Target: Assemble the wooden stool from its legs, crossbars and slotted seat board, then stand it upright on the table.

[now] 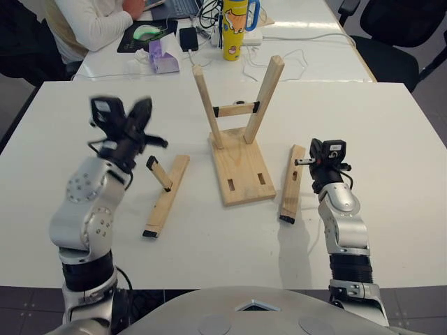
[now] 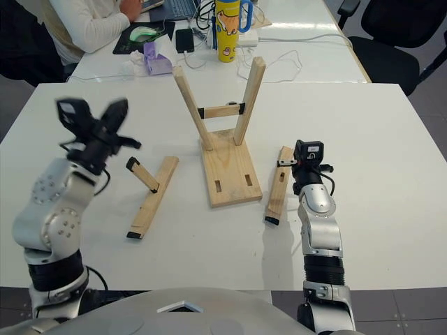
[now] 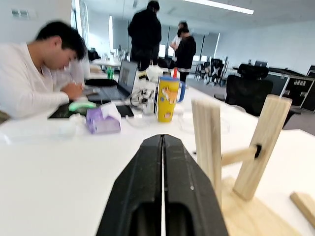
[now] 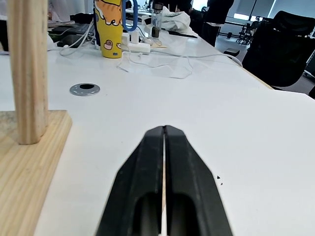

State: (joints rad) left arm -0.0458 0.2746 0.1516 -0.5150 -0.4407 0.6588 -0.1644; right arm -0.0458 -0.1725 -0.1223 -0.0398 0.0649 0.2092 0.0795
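The slotted seat board [image 1: 242,169] lies flat mid-table. Two legs [image 1: 264,98] stand up from its far end, joined by a crossbar [image 1: 236,109]. A loose leg [image 1: 166,195] with a short crossbar [image 1: 159,172] sticking up from it lies to the board's left. Another loose leg [image 1: 292,183] lies to its right. My left gripper [image 1: 142,112] hangs shut and empty above the table, left of that leg; its fingers [image 3: 142,167] press together. My right gripper [image 1: 319,150] is shut and empty, low beside the right loose leg.
A second table behind carries a yellow mug [image 1: 235,28], a purple box [image 1: 163,59], cables, a laptop and a seated person's arm [image 1: 91,24]. A black chair [image 1: 401,35] stands at the back right. A metal grommet [image 4: 86,89] sits in the tabletop.
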